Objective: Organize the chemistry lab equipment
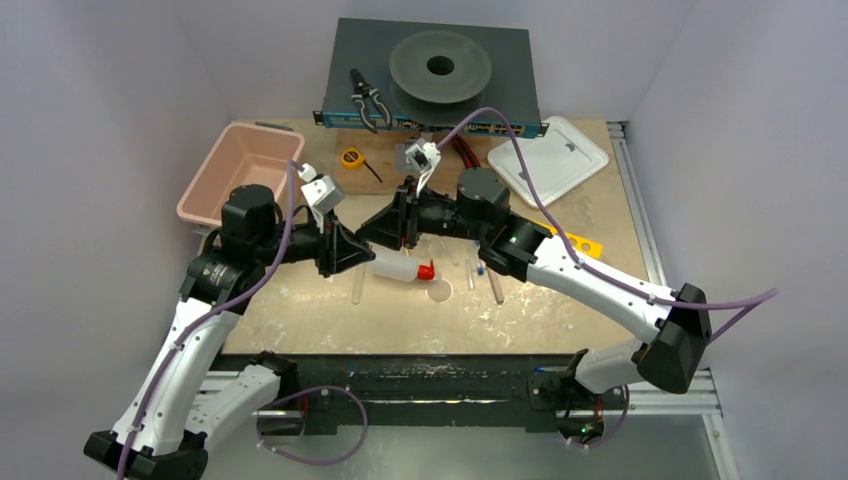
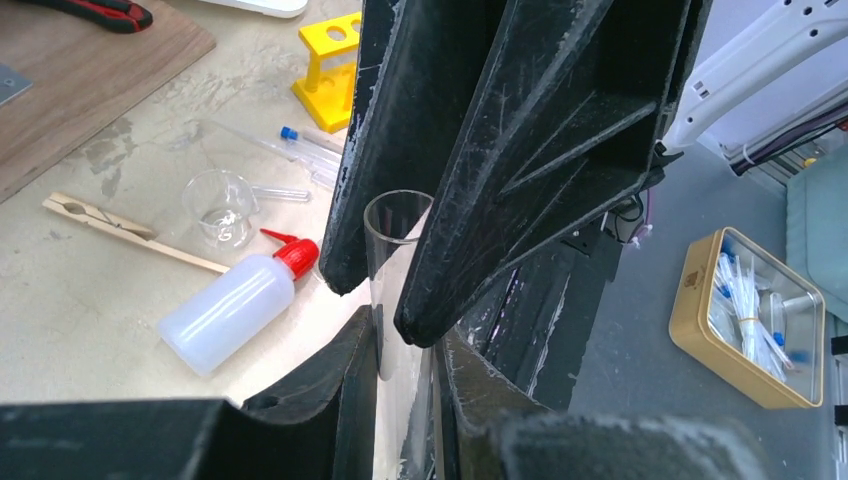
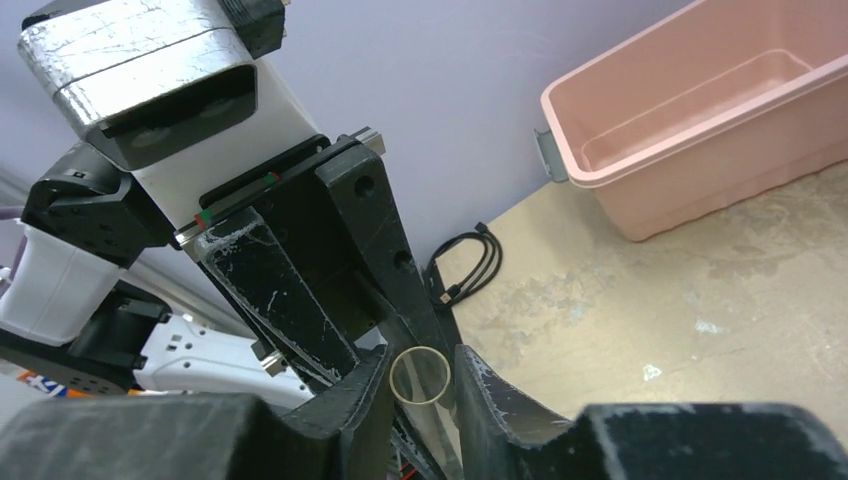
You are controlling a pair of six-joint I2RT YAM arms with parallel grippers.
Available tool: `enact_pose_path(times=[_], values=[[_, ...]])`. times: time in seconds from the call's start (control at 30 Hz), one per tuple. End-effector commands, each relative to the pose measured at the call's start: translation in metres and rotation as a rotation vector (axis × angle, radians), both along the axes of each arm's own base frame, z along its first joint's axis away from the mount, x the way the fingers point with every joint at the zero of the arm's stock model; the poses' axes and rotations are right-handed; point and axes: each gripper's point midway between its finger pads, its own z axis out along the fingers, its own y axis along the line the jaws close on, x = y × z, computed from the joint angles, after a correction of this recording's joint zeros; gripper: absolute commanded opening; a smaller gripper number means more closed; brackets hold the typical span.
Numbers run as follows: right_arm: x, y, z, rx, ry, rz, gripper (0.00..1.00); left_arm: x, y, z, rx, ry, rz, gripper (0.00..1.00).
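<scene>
And there the two arms met over the middle of the table point(image 1: 560, 300), nose to nose. The left gripper point(image 2: 405, 340) was clamped tight on a clear tube point(image 2: 390, 270), which stood upright between its fingers with the open mouth on top. The right gripper point(image 2: 385, 300) had its fingers drawn in narrow on either side of that tube's upper end. From its own wrist view the rim showed as a ring right between them. I couldn't tell whether they were truly pressing on the glass or just alongside it.

Down on the table, the squeeze bottle point(image 2: 225, 315) with the red cap lay on its side just beside the meeting point, apart from both grippers. Beyond it a small clear dish point(image 2: 220, 205) stood upright, and a wooden stick point(image 2: 120, 232) lay flat close by. Thin blue-capped tubes point(image 2: 300, 145) lay farther off, near a yellow rack point(image 2: 335, 60). A pink bin point(image 1: 240, 170) sat at the table's far left corner, well apart from the tube.
</scene>
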Motion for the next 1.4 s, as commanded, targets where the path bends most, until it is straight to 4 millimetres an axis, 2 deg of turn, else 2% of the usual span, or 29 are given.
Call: enact_pose_path(times=[0.0,0.07,0.17,0.2,0.27,0.3,0.33,0.37,0.47,0.53,0.67,0.77,0.87,1.0,1.1,1.2,1.37], values=[[0.002,-0.002,0.033,0.06,-0.05,-0.027,0.2,0.0,-0.001,0.01,-0.025,-0.017,0.01,0.0],[0.008,-0.003,0.028,0.029,-0.047,-0.056,0.11,0.002,-0.001,0.01,-0.024,-0.007,0.023,0.0],[0.02,-0.009,0.021,-0.031,-0.065,-0.129,0.0,0.004,0.001,0.012,-0.018,0.014,0.047,0.23],[0.026,-0.013,0.016,-0.064,-0.072,-0.163,0.0,0.006,0.002,0.013,-0.015,0.017,0.056,0.31],[0.038,-0.025,0.007,-0.131,-0.08,-0.248,0.0,0.007,0.003,0.016,-0.014,0.02,0.077,0.68],[0.038,-0.029,0.004,-0.152,-0.075,-0.262,0.0,0.007,0.005,0.017,-0.009,0.011,0.083,0.82],[0.042,-0.037,0.001,-0.173,-0.079,-0.296,0.0,0.009,0.007,0.019,0.002,-0.006,0.096,0.93],[0.047,-0.046,-0.007,-0.207,-0.085,-0.339,0.0,0.012,0.011,0.021,0.014,-0.023,0.124,0.98],[0.062,-0.08,-0.02,-0.268,-0.078,-0.452,0.0,0.023,0.024,0.026,0.078,-0.059,0.208,1.0],[0.078,-0.112,-0.029,-0.299,-0.041,-0.555,0.0,0.032,0.036,0.025,0.136,-0.05,0.28,1.0],[0.107,-0.192,-0.04,-0.397,-0.003,-0.881,0.0,0.036,0.06,0.006,0.316,0.013,0.343,1.0],[0.113,-0.241,-0.041,-0.466,-0.005,-1.111,0.0,0.036,0.075,-0.013,0.428,0.095,0.358,1.0],[0.113,-0.279,-0.04,-0.485,-0.016,-1.282,0.0,0.034,0.081,-0.028,0.463,0.157,0.33,1.0],[0.114,-0.331,-0.034,-0.466,-0.032,-1.494,0.0,0.043,0.088,-0.033,0.435,0.209,0.343,1.0],[0.113,-0.357,-0.028,-0.414,-0.06,-1.614,0.0,0.05,0.09,-0.032,0.44,0.222,0.342,1.0],[0.115,-0.371,-0.028,-0.405,-0.093,-1.677,0.0,0.054,0.09,-0.033,0.455,0.232,0.326,1.0],[0.122,-0.378,-0.034,-0.431,-0.136,-1.725,0.0,0.056,0.09,-0.046,0.48,0.272,0.311,1.0]])
